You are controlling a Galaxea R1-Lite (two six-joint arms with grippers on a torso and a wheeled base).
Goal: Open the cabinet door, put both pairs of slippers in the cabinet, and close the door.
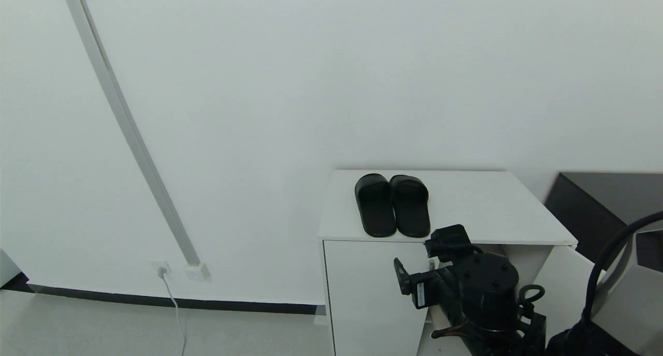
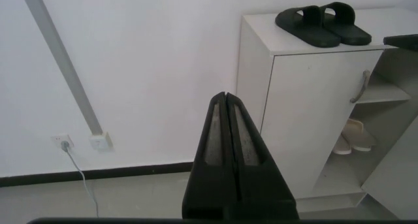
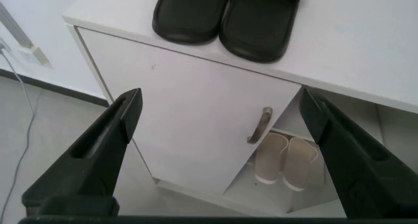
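1. The black slippers [image 1: 392, 205] lay side by side, touching, on the top surface of the white cabinet [image 1: 466, 205], towards its left half in the head view.
2. A second pair, the pale slippers [image 3: 284, 160], stood inside the cabinet on a lower shelf [image 2: 339, 178], side by side, just past the edge of the closed door [image 1: 373, 294].
3. That door carried a curved handle [image 3: 261, 125] near its inner edge. The other door [image 1: 564, 283] stood swung outward, leaving the right half of the cabinet open (an upper shelf showed there in the left wrist view).
4. The right gripper [image 3: 221, 103] hung in front of the cabinet, below its top edge. Its fingers [image 3: 111, 142] were spread wide apart with nothing between them, framing the closed door and the handle.
5. The left gripper [image 2: 225, 100] sat well apart from the cabinet, off to its left. Its fingers were pressed flat together and held nothing.
6. A wall socket [image 1: 161, 269] with a cable [image 1: 176, 309] running down to the floor sat low on the wall to the left, and a dark piece of furniture [image 1: 595, 200] stood just beside the cabinet on the right.
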